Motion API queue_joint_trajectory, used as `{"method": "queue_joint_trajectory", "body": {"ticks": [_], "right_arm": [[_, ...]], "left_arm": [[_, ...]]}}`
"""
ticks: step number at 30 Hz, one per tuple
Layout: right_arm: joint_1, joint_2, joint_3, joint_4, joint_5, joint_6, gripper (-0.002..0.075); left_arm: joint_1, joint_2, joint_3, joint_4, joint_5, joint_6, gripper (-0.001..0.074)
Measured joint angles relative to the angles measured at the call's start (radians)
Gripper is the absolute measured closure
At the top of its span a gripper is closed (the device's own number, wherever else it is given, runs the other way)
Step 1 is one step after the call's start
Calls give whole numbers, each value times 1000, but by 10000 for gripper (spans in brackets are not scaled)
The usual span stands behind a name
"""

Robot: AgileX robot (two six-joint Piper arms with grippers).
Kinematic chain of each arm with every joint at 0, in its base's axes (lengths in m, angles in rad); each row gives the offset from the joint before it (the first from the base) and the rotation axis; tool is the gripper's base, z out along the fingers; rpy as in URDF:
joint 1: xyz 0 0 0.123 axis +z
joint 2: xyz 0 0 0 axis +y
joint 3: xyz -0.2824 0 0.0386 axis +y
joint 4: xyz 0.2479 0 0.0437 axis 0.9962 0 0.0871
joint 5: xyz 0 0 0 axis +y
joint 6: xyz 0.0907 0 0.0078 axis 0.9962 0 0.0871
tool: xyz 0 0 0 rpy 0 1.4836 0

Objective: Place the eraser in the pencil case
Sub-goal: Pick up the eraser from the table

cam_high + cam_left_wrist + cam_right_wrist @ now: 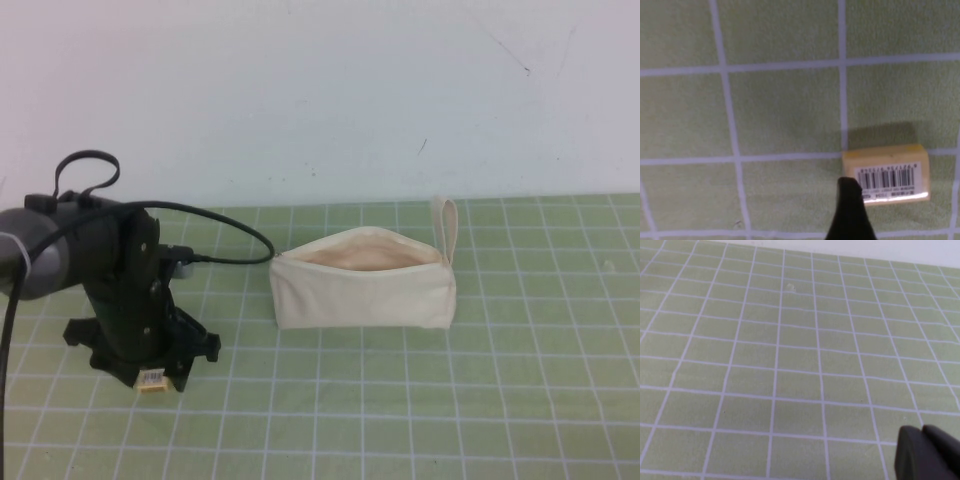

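Observation:
The eraser [152, 380] is a small tan-yellow block with a barcode label, lying on the green grid mat at the front left. My left gripper [150, 372] points straight down right over it. In the left wrist view the eraser [887, 175] lies flat, and one dark fingertip [850, 205] overlaps its near end. The other finger is out of frame, so the left gripper [922, 210] is open around the eraser. The cream pencil case [365, 295] stands mid-table, its top open with beige lining showing. My right gripper [927, 452] is shut and empty, out of the high view.
The pouch's loop strap [445, 225] sticks up at its right end. A black cable [225, 240] runs from the left arm toward the pouch's left end. A pale wall [320, 100] backs the mat.

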Motion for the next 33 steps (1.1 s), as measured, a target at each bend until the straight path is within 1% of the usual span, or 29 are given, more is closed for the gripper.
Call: {"method": "queue_joint_trajectory", "body": {"ticks": [4,10,14,18,24,29,31,33], "right_arm": [[0,0,0,0,0,0,727],[0,0,0,0,0,0,727],[0,0,0,0,0,0,727],[0,0,0,0,0,0,727],[0,0,0,0,0,0,727],[0,0,0,0,0,0,727],[0,0,0,0,0,0,727],[0,0,0,0,0,0,727]], "left_arm": [[0,0,-44,13,37,0,303],[6,0,-58,7,25,0,303],[52,0,-60,-32,25,5,303],[91,2,-60,-95,28,59,303],[96,41,-60,-169,28,102,303],[96,72,-62,-176,33,113,305],[97,72,-62,-176,35,122,328],[97,72,-62,-172,35,127,377]]}}
